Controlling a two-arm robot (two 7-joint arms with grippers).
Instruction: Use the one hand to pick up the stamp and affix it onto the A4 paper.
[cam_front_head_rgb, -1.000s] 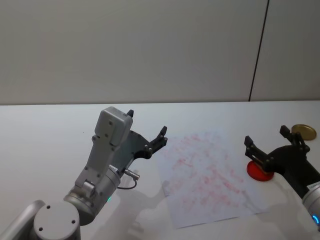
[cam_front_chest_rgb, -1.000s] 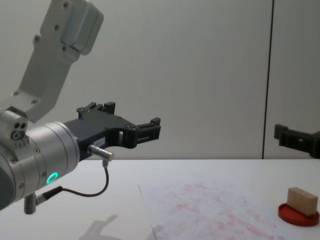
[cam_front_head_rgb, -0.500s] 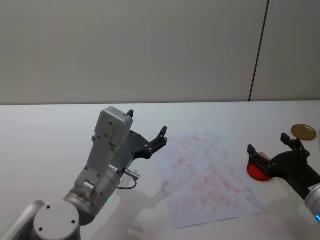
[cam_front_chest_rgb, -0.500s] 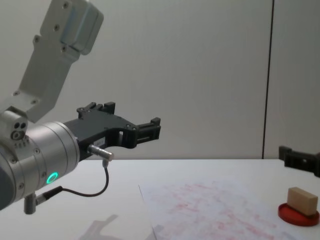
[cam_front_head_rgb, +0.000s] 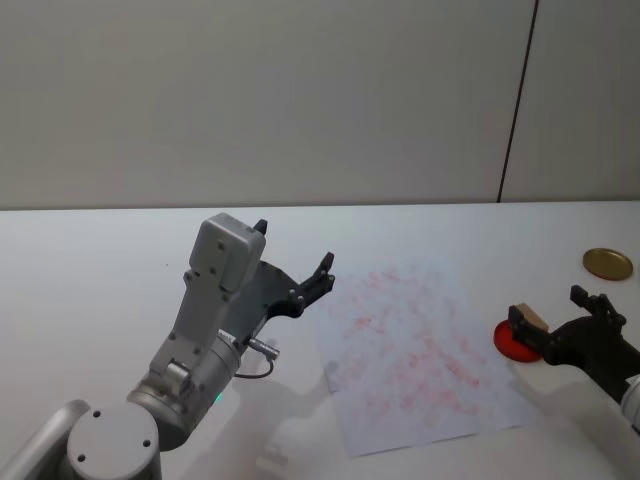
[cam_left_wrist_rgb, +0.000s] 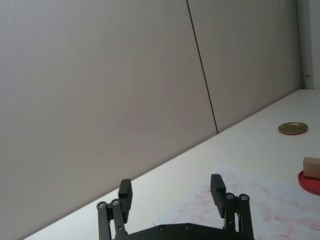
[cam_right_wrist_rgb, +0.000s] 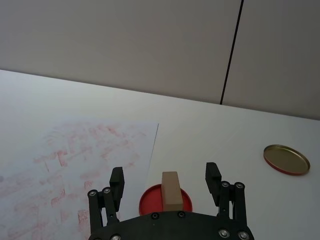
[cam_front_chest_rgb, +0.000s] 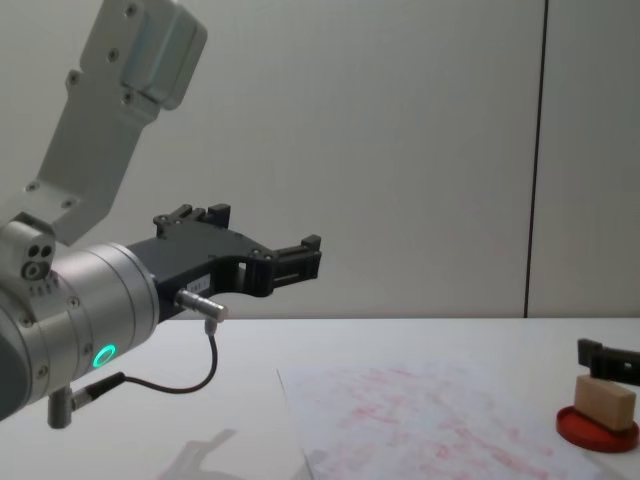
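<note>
Wooden rectangular stamp (cam_right_wrist_rgb: 171, 191) on round red pad (cam_right_wrist_rgb: 150, 201), flanked by wide-spread right gripper (cam_right_wrist_rgb: 165, 172); left gripper (cam_left_wrist_rgb: 171, 184) idles spread.

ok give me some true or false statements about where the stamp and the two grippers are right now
1. The stamp sits on the red ink pad. True.
2. The right gripper is shut on the stamp. False: its fingers are open, one on each side of the stamp, with gaps showing.
3. The left gripper presses on the A4 paper. False: it is open in the air, to the left of the sheet.
4. A gold lid lies on the table to the right of the paper. True.
</note>
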